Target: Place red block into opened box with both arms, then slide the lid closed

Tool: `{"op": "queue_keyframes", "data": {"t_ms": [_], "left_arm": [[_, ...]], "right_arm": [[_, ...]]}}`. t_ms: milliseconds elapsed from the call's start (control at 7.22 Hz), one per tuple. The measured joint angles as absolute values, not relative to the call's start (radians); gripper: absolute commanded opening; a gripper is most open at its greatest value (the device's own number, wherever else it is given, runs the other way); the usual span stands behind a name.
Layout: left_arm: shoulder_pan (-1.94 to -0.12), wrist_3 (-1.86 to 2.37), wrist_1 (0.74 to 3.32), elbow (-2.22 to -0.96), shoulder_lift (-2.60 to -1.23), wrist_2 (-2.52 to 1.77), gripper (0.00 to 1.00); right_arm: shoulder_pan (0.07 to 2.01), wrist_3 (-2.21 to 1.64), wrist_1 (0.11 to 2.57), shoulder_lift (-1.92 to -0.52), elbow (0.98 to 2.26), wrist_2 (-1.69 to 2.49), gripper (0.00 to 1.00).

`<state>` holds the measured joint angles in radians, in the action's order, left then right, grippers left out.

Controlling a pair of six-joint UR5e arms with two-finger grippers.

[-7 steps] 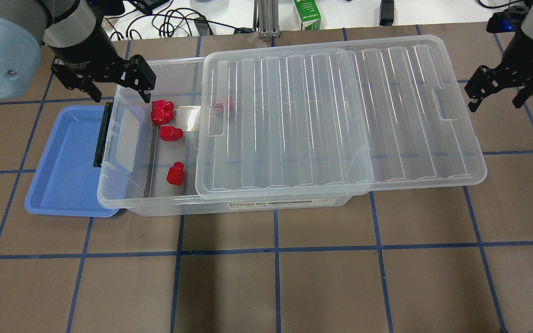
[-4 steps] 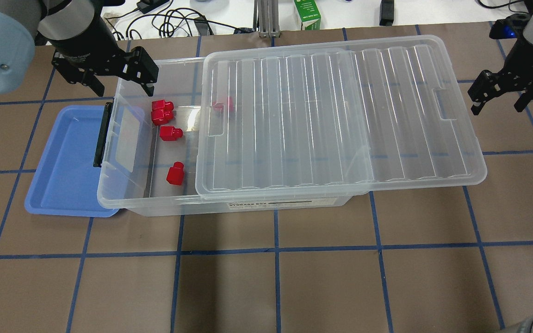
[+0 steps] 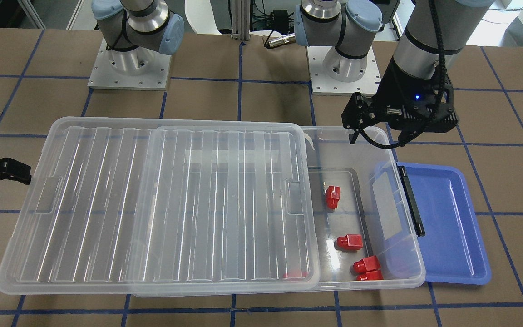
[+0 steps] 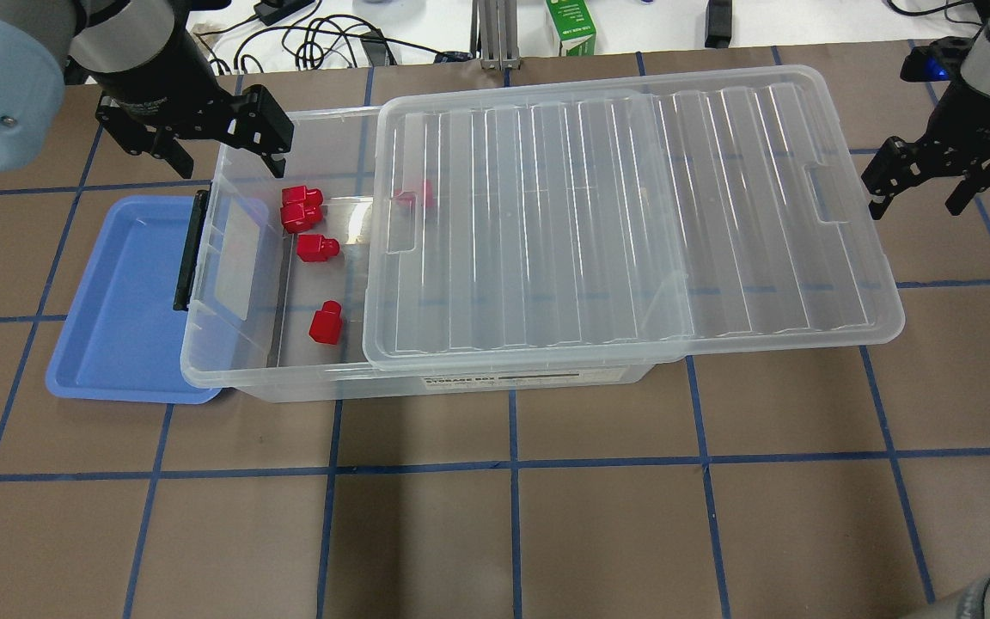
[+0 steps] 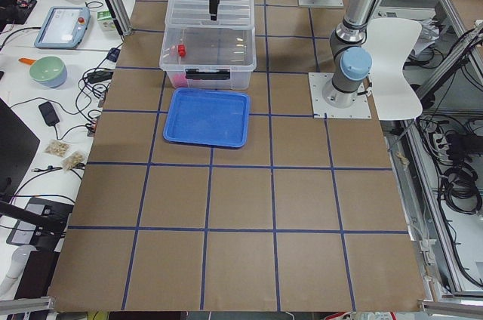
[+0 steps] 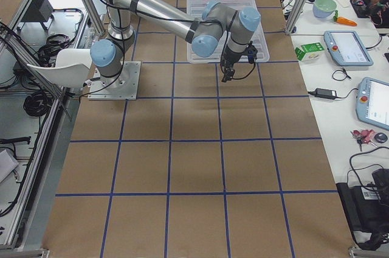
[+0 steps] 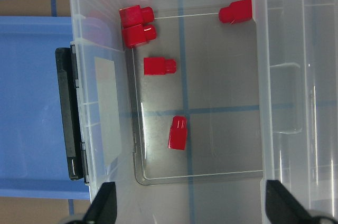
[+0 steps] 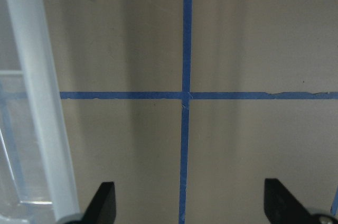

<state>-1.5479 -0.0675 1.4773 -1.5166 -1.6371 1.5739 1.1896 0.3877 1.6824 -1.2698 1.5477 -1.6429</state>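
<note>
The clear box (image 4: 247,371) lies lengthwise on the table, and its ribbed lid (image 4: 632,215) is slid right, so the left end is uncovered. Several red blocks (image 4: 317,248) lie on the box floor at that end, and one (image 4: 413,196) shows under the lid's edge. My left gripper (image 4: 224,159) hangs open and empty over the box's far left corner. Its wrist view looks down on the red blocks (image 7: 177,132). My right gripper (image 4: 918,199) is open and empty, just beyond the lid's right end. The right wrist view catches the lid's rim (image 8: 42,102).
A blue tray (image 4: 117,301) lies partly under the box's left end, beside its black bar (image 4: 190,249). A green carton (image 4: 571,26) and cables sit past the table's far edge. Brown matting with blue tape lines covers the near half.
The left gripper has drawn back a little toward the far left, away from the blocks. The right gripper has shifted slightly down and toward the lid's end. Box, lid and blocks have not moved.
</note>
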Motion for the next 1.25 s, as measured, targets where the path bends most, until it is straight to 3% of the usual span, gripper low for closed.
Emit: {"op": "queue_keyframes", "data": {"t_ms": [1246], "left_arm": [[-1.542, -0.069, 1.477, -1.529, -1.627, 1.574, 1.0]], "right_arm": [[1.25, 0.322, 1.684, -1.255, 1.546, -1.633, 1.0]]}}
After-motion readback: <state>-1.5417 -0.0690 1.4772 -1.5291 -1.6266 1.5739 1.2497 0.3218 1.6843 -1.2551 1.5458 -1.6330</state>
